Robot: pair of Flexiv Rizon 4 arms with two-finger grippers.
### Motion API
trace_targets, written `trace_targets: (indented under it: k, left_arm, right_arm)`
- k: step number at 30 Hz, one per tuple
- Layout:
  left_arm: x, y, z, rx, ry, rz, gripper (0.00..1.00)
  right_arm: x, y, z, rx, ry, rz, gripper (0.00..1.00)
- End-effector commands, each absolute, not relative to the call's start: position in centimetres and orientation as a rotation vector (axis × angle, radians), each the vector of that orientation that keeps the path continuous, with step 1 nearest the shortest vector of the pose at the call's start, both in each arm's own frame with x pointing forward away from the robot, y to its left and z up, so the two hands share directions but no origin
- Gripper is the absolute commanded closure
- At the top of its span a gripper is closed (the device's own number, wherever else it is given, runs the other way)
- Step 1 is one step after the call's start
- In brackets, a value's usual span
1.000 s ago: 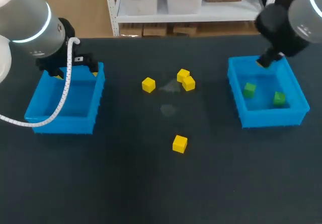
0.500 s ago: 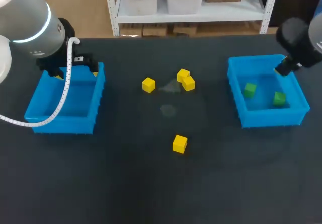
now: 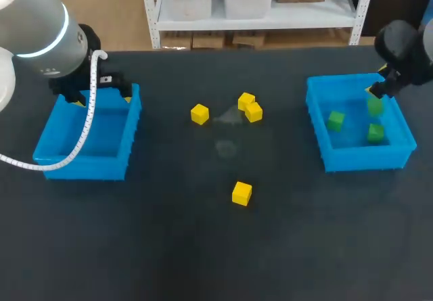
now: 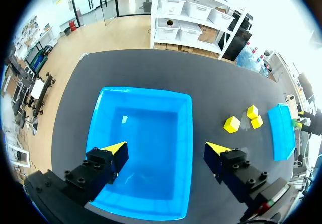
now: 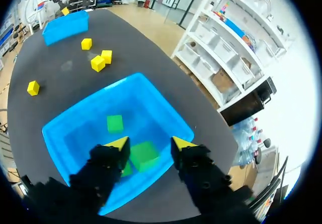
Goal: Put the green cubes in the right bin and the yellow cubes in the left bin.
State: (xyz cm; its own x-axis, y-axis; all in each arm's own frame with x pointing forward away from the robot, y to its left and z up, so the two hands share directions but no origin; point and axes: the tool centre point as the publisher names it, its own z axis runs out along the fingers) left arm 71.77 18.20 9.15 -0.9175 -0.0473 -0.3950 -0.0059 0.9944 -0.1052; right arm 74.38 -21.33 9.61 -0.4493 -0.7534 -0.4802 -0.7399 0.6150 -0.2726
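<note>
- Big dark table (image 3: pixel 135 247) under everything.
- Right arm (image 3: pixel 406 44): comes in from the far right corner, bent down over the back edge of its bin, wrist looking down at a slant.
- Left arm (image 3: pixel 34 17): comes in from the left and hangs over the back wall of its bin, with a white cable trailing down beside it.
- Right bin (image 3: pixel 325 153): right under the right gripper (image 5: pixel 151 144). Looks like the let-go step for a green cube, so best to keep the fingers wide, go straight up, and not bump the blue wall.
- Left bin (image 4: pixel 186 133): right under the left gripper (image 4: pixel 166 151), with no cubes seen inside.
- Right gripper: fingers spread apart, pinching nothing as far as can be seen.
- Left gripper: fingers spread wide, holding nothing.
- Green cube (image 5: pixel 146 157): just ahead of the right fingertips, over the bin floor, with a gap at one finger.
- Two more green cubes (image 5: pixel 114 123): in the same bin, one just past the tips, one partly hidden under a finger.
- Four yellow cubes (image 3: pixel 241 193): out on the table, well away from both grippers, not yet in the left bin. Likely next.
</note>
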Motion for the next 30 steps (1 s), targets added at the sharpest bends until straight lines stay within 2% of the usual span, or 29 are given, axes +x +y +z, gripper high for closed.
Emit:
trace_targets:
  k: [1,25,30]
  left_arm:
    - [71.7,18.1,9.2,-0.041,2.729,-0.138,0.00]
    - [71.7,18.1,9.2,-0.041,2.729,-0.138,0.00]
    - [73.8,18.0,10.5,0.054,2.756,-0.033,0.00]
  right_arm:
    - [75.2,-21.8,9.6,-1.195,2.221,0.012,0.00]
    - [75.3,-21.8,9.5,-1.217,2.240,-0.014,0.00]
    - [75.3,-21.8,9.5,-1.217,2.240,-0.014,0.00]
